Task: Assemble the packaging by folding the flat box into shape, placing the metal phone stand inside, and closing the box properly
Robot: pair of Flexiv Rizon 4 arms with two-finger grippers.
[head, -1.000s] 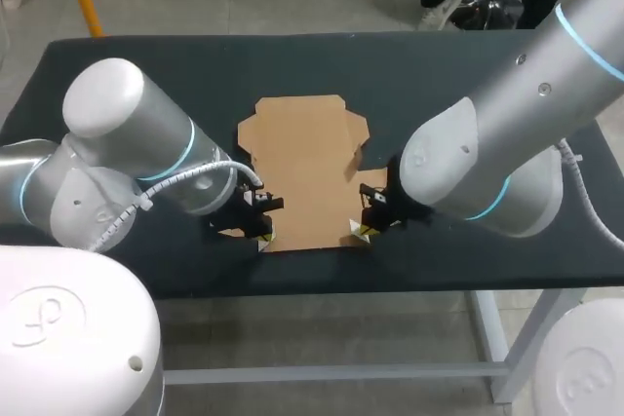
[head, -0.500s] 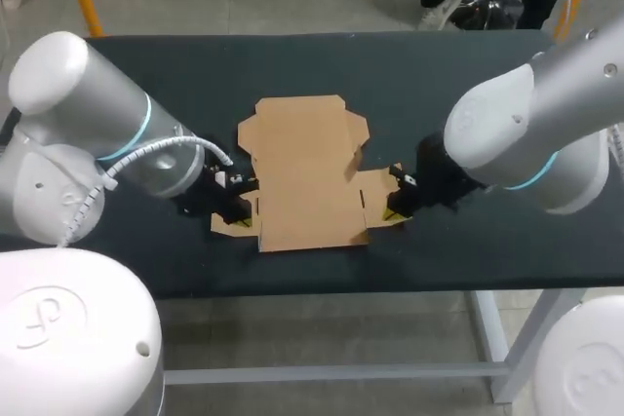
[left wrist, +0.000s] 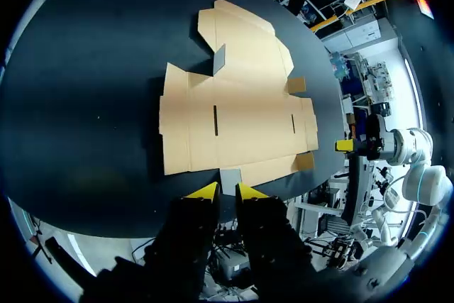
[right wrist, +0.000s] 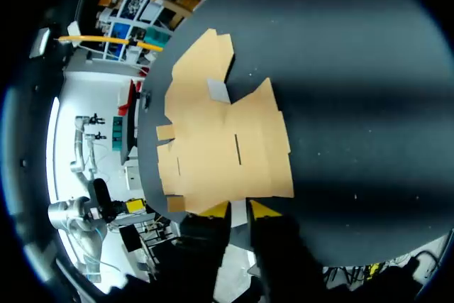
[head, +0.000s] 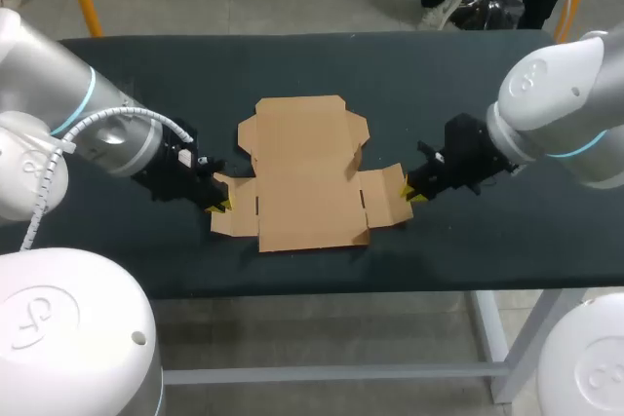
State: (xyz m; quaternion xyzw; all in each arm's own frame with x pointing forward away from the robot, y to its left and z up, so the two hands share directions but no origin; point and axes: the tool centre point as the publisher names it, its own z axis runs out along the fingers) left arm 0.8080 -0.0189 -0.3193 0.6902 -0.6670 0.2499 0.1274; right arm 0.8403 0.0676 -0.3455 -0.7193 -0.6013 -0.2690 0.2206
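At the near side of the table point(head: 458, 250), in the lower middle of the head view, the flat box point(head: 307, 197) lies unfolded with one side flap spread toward each arm. The left arm point(head: 107, 138) enters from the frame's left and lifts the left jaws away from the outer edge of the left side flap point(head: 234, 209). The right arm point(head: 556, 109) enters from the right and lifts the right jaws away from the outer edge of the right side flap point(head: 385, 194). Both pairs of jaws stand almost together. Each is opening clear of a thin pale strip of flap edge that sits in the narrow slit between the yellow tips in its wrist view. The remainder of the flat box extends ahead of each pair of jaws, flat on the table. Moving up and away from opposite flaps probably leaves the sheet undisturbed and gives each arm room for its next move. The steep hand angle suits thin card lying on a surface. The right side flap appears slightly lifted at its outer edge; the left side flap looks flatter. Farther back lies the main panel with two short slits, then the lid panel point(head: 297, 124) toward the upper middle of the frame. The metal phone stand shows in no view, so the work is judged to be at the folding stage.
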